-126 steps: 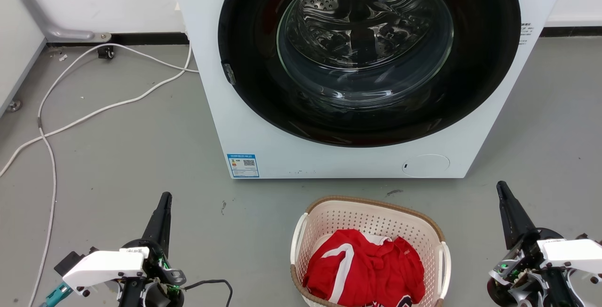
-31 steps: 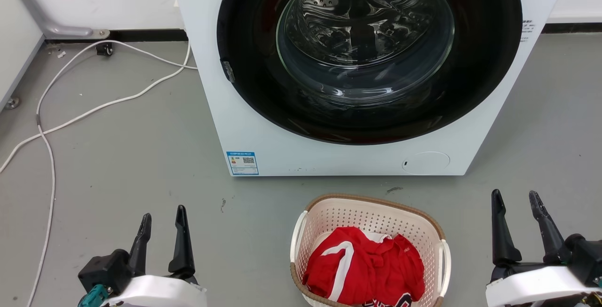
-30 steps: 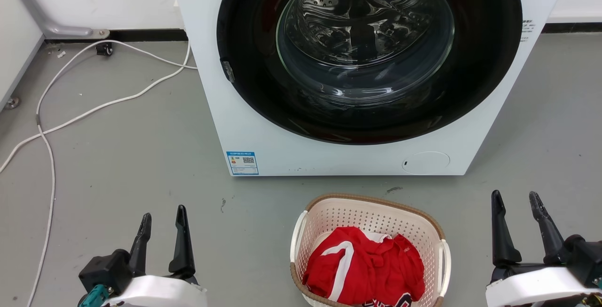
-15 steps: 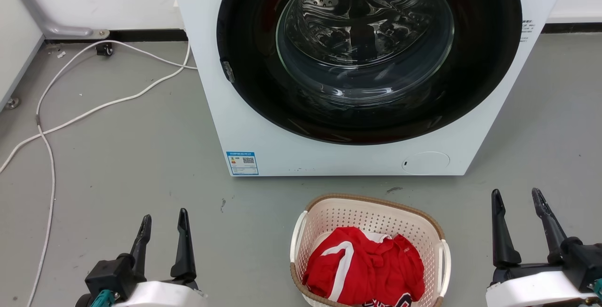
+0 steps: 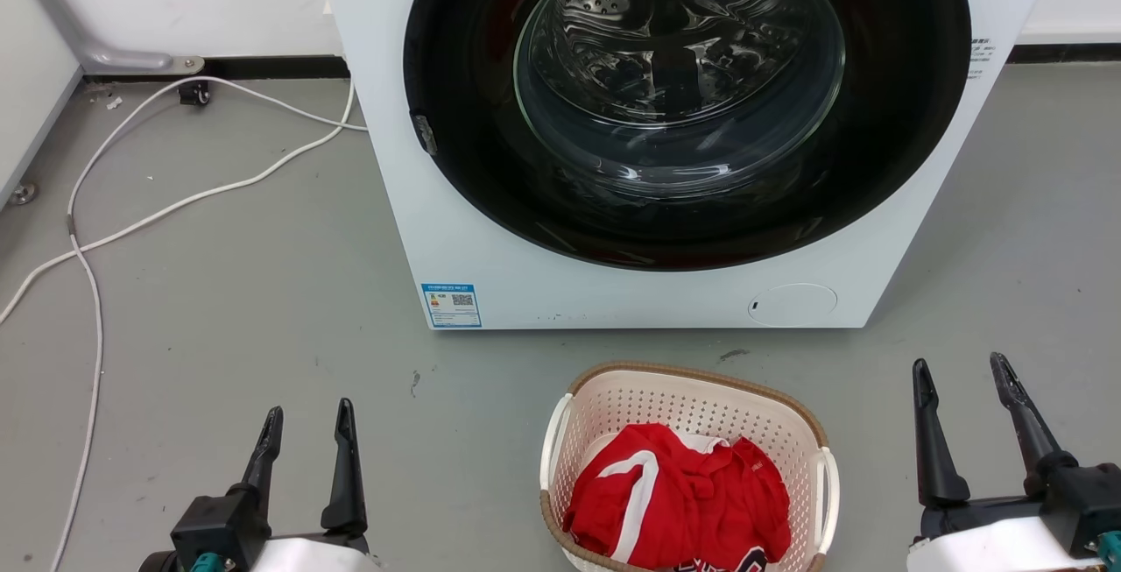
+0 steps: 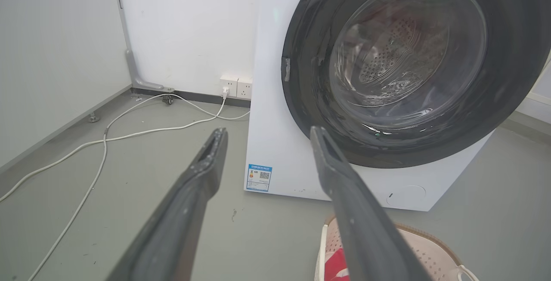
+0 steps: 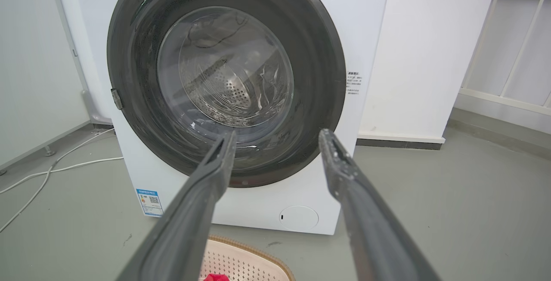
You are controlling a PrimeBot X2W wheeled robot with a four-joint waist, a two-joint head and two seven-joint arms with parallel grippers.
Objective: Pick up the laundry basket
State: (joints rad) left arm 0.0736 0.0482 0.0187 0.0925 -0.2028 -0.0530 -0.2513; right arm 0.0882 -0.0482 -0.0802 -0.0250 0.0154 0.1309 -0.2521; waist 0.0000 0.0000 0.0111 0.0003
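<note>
1 basket (image 5: 692,404), 1 washer (image 5: 477,230), 2 tools (image 5: 309,412) (image 5: 959,363)

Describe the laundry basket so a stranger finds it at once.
Start at the big white washing machine with the round dark door. On the grey floor just in front of it sits the laundry basket. It alone is cream and perforated, with a brown rim, white side handles and red clothing inside.

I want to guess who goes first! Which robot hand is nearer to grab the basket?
Probably the right. The right gripper, open, sits nearer the laundry basket and its white side handle. The left gripper, also open, has more floor to cross.
</note>
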